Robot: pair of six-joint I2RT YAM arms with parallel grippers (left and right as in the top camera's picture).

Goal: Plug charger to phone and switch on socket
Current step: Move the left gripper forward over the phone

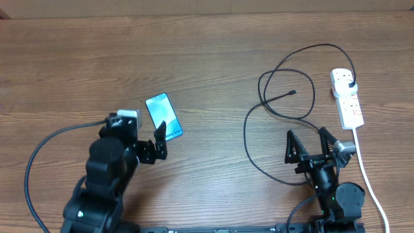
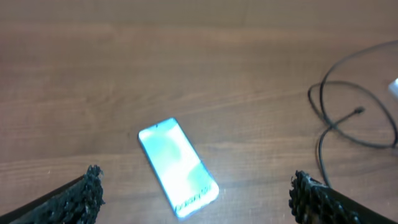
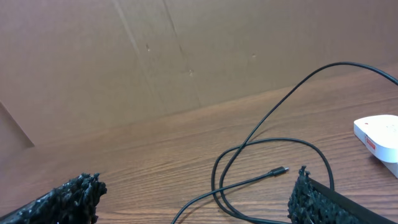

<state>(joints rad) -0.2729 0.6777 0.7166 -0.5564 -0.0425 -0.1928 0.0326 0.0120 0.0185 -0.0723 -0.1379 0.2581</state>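
The phone (image 1: 163,116) lies flat on the wooden table, screen lit light blue, slanted; it also shows in the left wrist view (image 2: 176,167). My left gripper (image 1: 143,138) is open just near it, and the phone lies between and beyond the two fingertips (image 2: 194,193). The black charger cable (image 1: 278,97) loops over the right half of the table; its connector tip (image 1: 294,92) lies free, seen too in the right wrist view (image 3: 281,171). Its black plug (image 1: 350,85) sits in the white power strip (image 1: 348,98). My right gripper (image 1: 306,138) is open and empty, near the cable loops (image 3: 198,198).
The strip's white cord (image 1: 369,181) runs down the right side to the front edge. A brown cardboard wall (image 3: 186,56) stands behind the table. Part of the strip shows at the right edge of the right wrist view (image 3: 378,135).
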